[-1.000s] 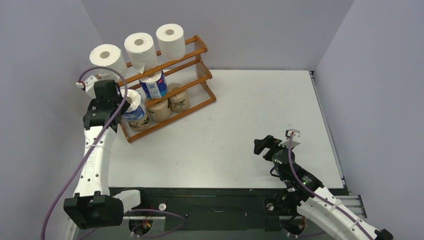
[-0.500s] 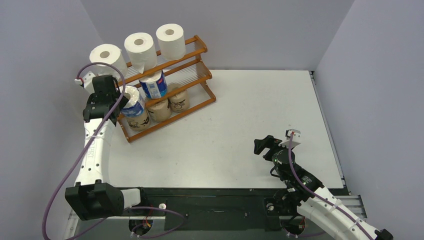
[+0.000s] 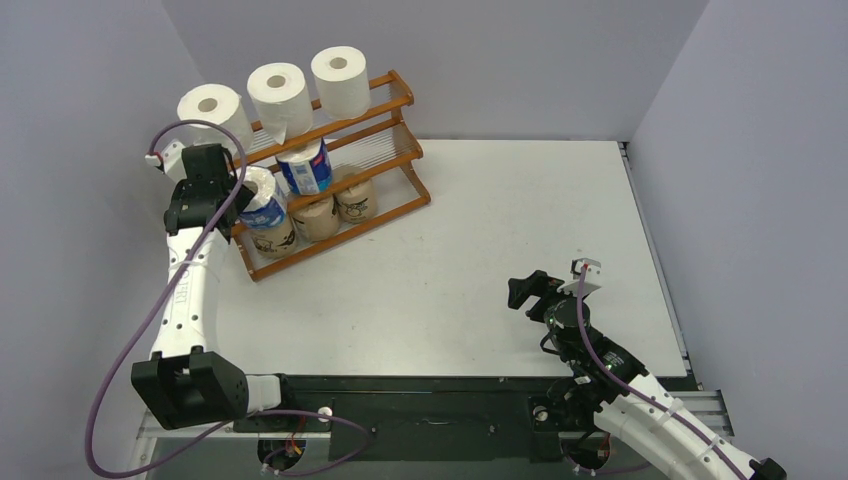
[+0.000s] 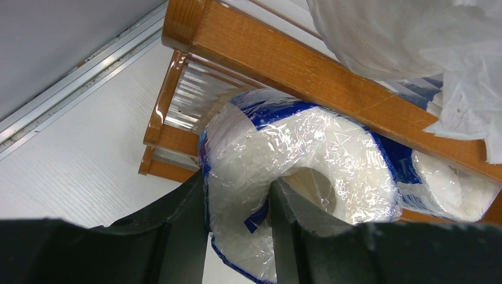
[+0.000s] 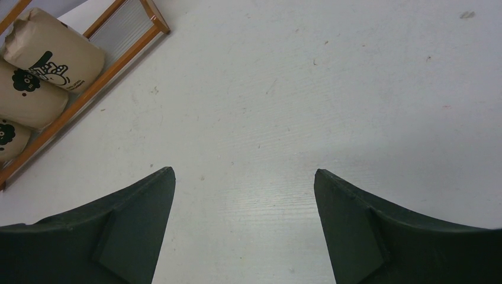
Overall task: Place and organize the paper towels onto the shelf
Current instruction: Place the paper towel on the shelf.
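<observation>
The wooden shelf (image 3: 412,150) stands at the back left of the table. Three white paper towels (image 3: 280,92) sit on its top tier. One blue-and-white roll (image 3: 308,168) rests on the middle tier, and three brown rolls (image 3: 317,217) line the bottom. My left gripper (image 3: 240,195) is shut on a second blue-and-white roll (image 4: 284,148), one finger inside its core and one outside, at the left end of the middle tier under the top rail (image 4: 284,59). My right gripper (image 5: 244,171) hangs open over bare table, holding nothing.
Grey walls close in the table on the left, back and right. The left arm's purple cable (image 3: 200,128) loops beside the leftmost white roll. The right gripper (image 3: 520,290) sits at the table's front right, far from the shelf.
My left gripper has carried the blue-and-white roll slightly back, at the middle tier's left end. The right arm has not moved.
</observation>
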{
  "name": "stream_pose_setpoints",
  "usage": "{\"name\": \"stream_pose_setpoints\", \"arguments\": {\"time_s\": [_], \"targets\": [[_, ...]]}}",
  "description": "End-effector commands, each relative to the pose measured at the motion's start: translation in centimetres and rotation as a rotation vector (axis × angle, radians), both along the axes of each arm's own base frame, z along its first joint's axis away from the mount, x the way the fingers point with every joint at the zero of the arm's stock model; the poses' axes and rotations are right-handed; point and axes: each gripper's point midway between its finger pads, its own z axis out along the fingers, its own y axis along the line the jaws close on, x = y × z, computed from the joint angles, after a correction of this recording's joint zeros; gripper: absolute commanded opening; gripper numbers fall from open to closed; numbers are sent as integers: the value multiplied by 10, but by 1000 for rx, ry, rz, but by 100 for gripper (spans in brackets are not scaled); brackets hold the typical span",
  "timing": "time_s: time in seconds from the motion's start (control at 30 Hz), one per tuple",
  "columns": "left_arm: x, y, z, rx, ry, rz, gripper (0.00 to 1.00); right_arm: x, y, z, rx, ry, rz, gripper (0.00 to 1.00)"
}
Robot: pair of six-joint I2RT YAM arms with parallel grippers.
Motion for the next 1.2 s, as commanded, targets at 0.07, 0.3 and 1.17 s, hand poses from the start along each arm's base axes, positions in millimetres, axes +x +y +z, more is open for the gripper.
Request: {"name": "stream_pose_setpoints", "arguments": {"time_s": [0.07, 0.3, 1.17], "targets": [[13, 5, 25, -55, -103, 68, 34, 5, 1, 7, 11, -28, -7, 82], [6, 6, 22, -105, -86, 134, 32, 5, 2, 6, 9, -24, -3, 82], [23, 3, 16, -91, -12, 149, 40, 5, 2, 5, 17, -28, 1, 82]]}}
